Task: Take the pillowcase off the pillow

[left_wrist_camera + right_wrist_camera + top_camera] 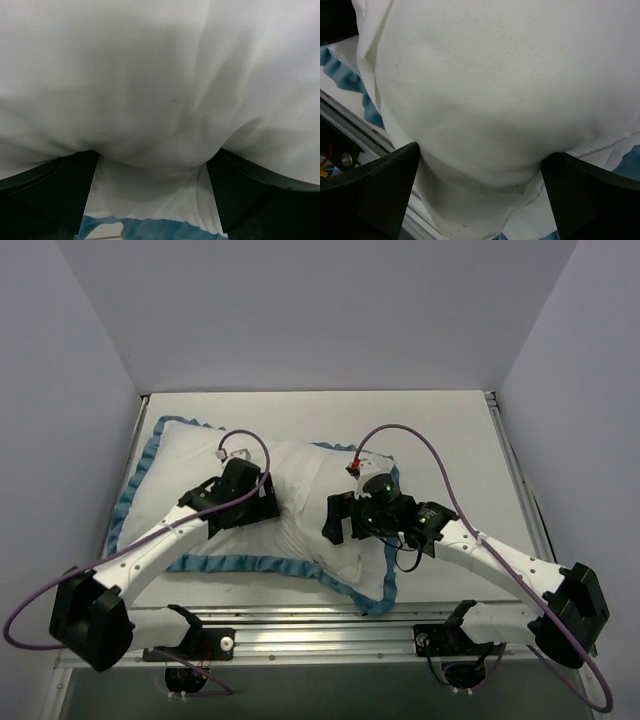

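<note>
- From the top camera, the pillowcase lay white side up across the left and middle of the table, plump and creased.
- Its teal ruffled trim ran down the left edge, along the near edge, and slanted to a corner at lower centre.
- The pillow could not be told apart from its cover in this view.
- The left gripper pressed into the white cloth left of centre, and the right gripper pressed into it just right of centre. The two were near each other but apart.
- From this height the jaws of either could not be judged.
- In the left wrist camera, white cloth filled nearly the whole frame and bulged down between the two dark fingers.
- These jaws stood spread wide, the cloth touching both inner faces. A strip of teal trim showed at the bottom edge.
- In the right wrist camera, a rounded white bulge sat between the fingers, which were likewise spread wide.
- A stitched seam crossed the lower right, teal ruffle showed at upper left, and a metal rail ran along the left.
</note>
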